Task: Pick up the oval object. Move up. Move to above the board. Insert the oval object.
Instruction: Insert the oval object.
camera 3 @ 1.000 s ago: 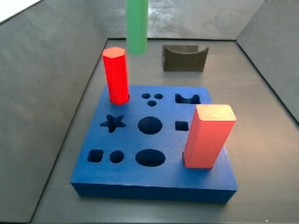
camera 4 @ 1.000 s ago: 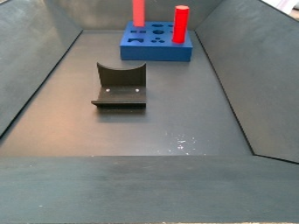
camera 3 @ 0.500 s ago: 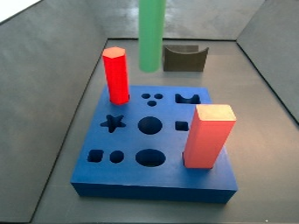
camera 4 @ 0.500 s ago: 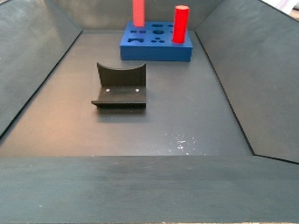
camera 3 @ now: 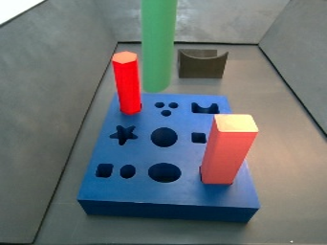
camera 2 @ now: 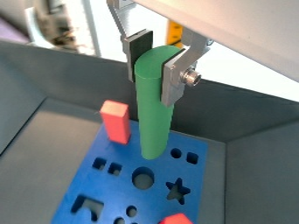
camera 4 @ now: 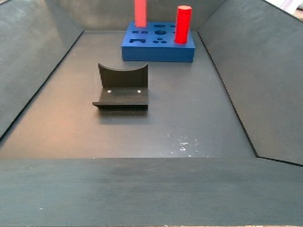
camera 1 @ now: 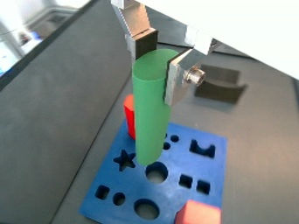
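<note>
My gripper point(camera 1: 156, 54) is shut on the top of the oval object point(camera 1: 149, 109), a long green peg that hangs upright. Both wrist views show this grip point(camera 2: 156, 57). The peg point(camera 2: 152, 109) hangs above the board point(camera 1: 176, 179), a thick blue block with shaped holes point(camera 2: 117, 188). In a side view the peg point(camera 3: 157, 43) hangs over the board's point(camera 3: 166, 182) far edge, beside the red hexagonal peg point(camera 3: 126, 81). The gripper is above that frame. In the far side view the board point(camera 4: 159, 44) shows, but the green peg and gripper do not.
A red square block point(camera 3: 228, 148) stands in the board's near right corner. The dark fixture point(camera 3: 201, 62) stands on the floor beyond the board, and also shows in the far side view point(camera 4: 122, 86). Grey walls enclose the floor on both sides.
The green peg has moved from left of the fixture toward the board and hangs lower in the side view. The red pieces, board and fixture have not moved.
</note>
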